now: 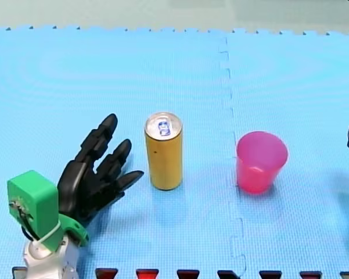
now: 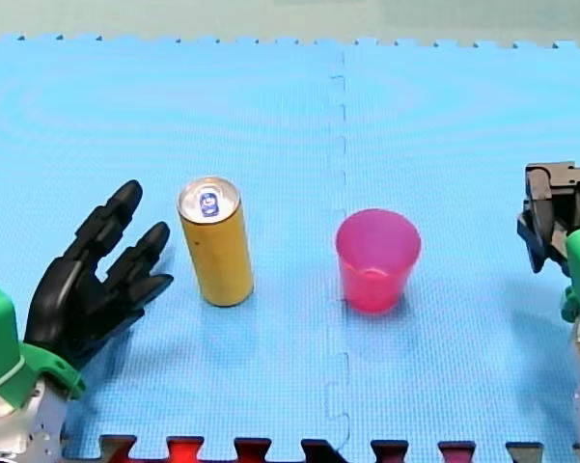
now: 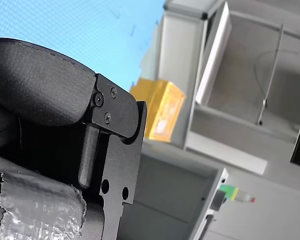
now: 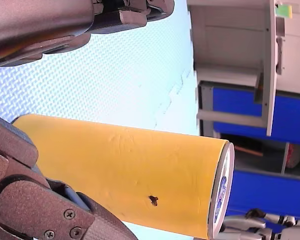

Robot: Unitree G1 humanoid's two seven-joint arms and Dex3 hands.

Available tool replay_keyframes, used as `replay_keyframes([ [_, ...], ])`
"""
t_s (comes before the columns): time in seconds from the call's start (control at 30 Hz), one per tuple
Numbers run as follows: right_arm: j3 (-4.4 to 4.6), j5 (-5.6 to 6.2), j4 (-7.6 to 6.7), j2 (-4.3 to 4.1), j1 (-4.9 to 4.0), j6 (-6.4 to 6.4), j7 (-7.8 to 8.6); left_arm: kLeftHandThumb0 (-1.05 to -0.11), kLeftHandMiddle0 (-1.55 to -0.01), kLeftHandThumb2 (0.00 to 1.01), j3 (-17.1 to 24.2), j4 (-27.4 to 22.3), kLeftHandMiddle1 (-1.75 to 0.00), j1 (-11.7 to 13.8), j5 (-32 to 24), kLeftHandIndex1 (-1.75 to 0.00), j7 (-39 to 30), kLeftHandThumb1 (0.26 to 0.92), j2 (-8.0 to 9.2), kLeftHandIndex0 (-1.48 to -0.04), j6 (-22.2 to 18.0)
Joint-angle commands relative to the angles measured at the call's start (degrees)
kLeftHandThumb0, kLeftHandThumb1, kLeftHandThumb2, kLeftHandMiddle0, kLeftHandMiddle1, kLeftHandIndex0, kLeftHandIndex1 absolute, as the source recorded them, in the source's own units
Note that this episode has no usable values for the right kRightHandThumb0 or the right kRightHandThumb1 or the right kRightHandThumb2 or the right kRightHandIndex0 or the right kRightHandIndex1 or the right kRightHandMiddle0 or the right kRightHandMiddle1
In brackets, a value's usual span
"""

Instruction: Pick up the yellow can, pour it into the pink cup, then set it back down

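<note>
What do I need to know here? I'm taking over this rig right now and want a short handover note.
Left hand: open, low on the blue mat, just left of the yellow can, not touching it.
Right hand: at the mat's right edge, holding nothing.
Yellow can: upright mid-mat. Pink cup: upright to the can's right, apart from it.
Done: nothing; the can is not grasped.
Left: grasp and lift the can, pour into the cup, set the can back down.
</note>
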Motion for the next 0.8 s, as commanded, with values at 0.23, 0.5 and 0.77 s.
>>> replay_keyframes([
  [0.23,-0.13,0.30,-0.37,-0.11,-0.04,0.58,-0.04,-0.612,-0.14,0.00,0.13,-0.06,0.00,-0.24,0.02,0.00,-0.07,0.630,0.29,-0.09,0.26],
  [0.5,-0.02,0.17,-0.63,-0.09,0.06,0.76,-0.15,-0.623,-0.13,0.00,-0.20,0.21,0.00,-0.23,0.64,0.00,-0.69,0.634,0.78,-0.09,-0.72],
  [0.77,0.07,0.10,-0.57,-0.07,-0.06,0.99,-0.21,-0.689,-0.12,0.00,-1.15,1.16,0.00,-0.86,2.48,0.00,-1.47,0.642,2.40,-0.09,-2.14],
])
